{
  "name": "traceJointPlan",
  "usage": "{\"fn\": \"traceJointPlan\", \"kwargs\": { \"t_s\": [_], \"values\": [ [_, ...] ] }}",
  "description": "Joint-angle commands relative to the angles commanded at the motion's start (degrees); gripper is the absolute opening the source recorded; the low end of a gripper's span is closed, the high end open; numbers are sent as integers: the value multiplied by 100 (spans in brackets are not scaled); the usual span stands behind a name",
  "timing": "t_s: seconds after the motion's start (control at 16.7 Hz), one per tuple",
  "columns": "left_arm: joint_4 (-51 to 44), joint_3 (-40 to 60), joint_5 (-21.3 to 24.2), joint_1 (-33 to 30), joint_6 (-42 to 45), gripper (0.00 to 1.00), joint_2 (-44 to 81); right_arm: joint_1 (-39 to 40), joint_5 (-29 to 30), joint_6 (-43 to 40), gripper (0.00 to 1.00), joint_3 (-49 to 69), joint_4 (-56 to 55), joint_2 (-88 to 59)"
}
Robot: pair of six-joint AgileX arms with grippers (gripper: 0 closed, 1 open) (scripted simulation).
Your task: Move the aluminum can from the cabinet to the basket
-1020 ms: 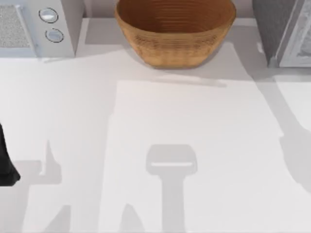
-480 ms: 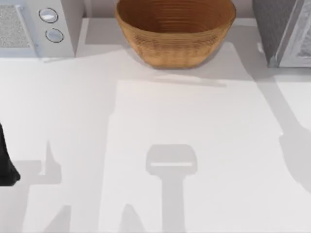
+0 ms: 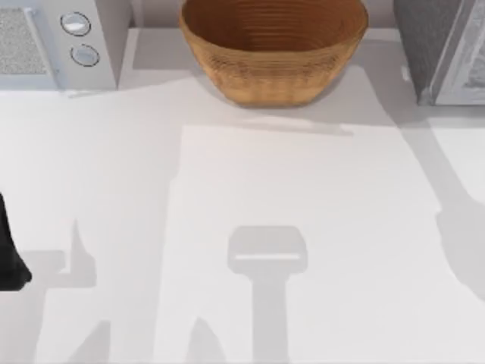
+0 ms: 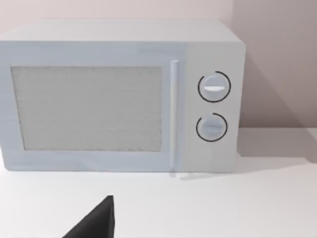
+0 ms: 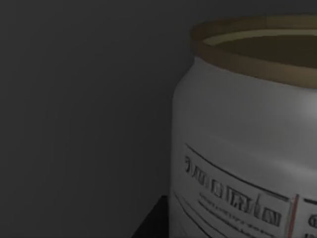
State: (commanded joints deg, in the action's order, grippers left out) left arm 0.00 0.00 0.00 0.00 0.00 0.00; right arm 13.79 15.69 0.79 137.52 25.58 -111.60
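Right gripper: fingers not discernible, so cannot tell if apart or closed. Its wrist camera sat very close to the aluminum can, which stood upright in dim grey surroundings. Can body silver-white, printed label lines with a thin red stroke, dull yellowish rim on top.

Left arm was parked at the table's left edge; a dark gripper tip pointed toward the white microwave.

Farther off: basket at the back centre, cabinet to its right.
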Motion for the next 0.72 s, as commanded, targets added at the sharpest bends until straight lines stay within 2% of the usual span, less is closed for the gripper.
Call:
{"fn": "traceJointPlan", "kwargs": {
  "t_s": [0.06, 0.12, 0.72],
  "values": [
    [0, 0, 0, 0, 0, 100, 0, 0, 0, 0, 2, 0, 0, 0],
    [0, 0, 0, 0, 0, 100, 0, 0, 0, 0, 0, 0, 0, 0],
    [0, 0, 0, 0, 0, 100, 0, 28, 86, 11, 0, -72, 78, 74]
  ]
}}
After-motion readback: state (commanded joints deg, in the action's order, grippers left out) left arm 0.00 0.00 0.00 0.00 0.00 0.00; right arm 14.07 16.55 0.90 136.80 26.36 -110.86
